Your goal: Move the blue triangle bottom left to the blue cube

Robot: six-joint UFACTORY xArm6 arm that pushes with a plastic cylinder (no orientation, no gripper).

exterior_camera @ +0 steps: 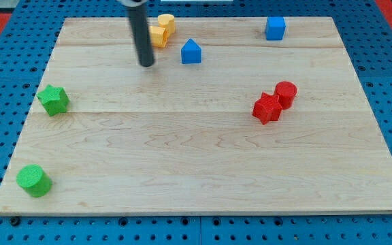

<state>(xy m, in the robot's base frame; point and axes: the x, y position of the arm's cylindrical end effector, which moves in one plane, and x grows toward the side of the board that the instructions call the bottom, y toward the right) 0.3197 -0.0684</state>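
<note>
The blue triangle sits near the view's top, left of centre, on the wooden board. The blue cube sits near the top edge, to the triangle's upper right. My tip rests on the board left of the blue triangle and slightly below it, a short gap away, not touching it. The dark rod rises from the tip to the view's top edge.
Two yellow blocks sit together just right of the rod, up-left of the triangle. A red star-like block and a red cylinder touch at the right. A green star and a green cylinder sit at the left.
</note>
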